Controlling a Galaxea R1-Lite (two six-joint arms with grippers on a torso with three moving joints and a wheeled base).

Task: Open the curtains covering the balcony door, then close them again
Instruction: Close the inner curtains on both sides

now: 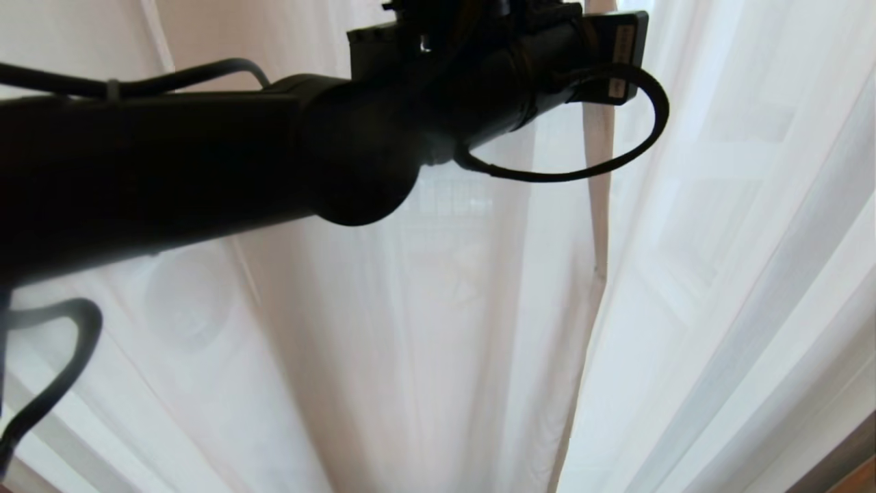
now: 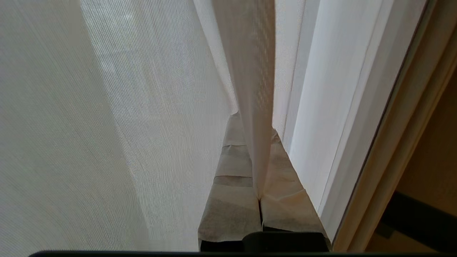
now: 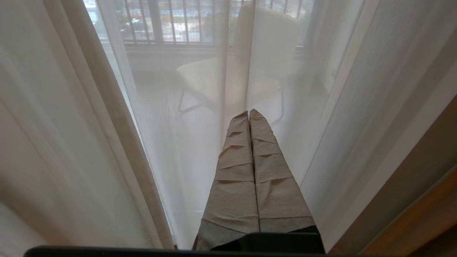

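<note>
White sheer curtains (image 1: 424, 329) fill the head view, hanging drawn. The left arm (image 1: 205, 164) crosses in front of them; a small label (image 1: 621, 48) near its wrist is unreadable. The left gripper (image 2: 260, 171), fingers pressed together, pinches a hemmed curtain edge (image 2: 255, 89). The right gripper (image 3: 250, 117), fingers together and empty, points at the sheers; a chair (image 3: 250, 71) shows dimly behind them.

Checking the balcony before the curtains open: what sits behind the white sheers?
Through the sheers, a pale chair and a barred railing show dimly. The door handle cannot be made out.
</note>
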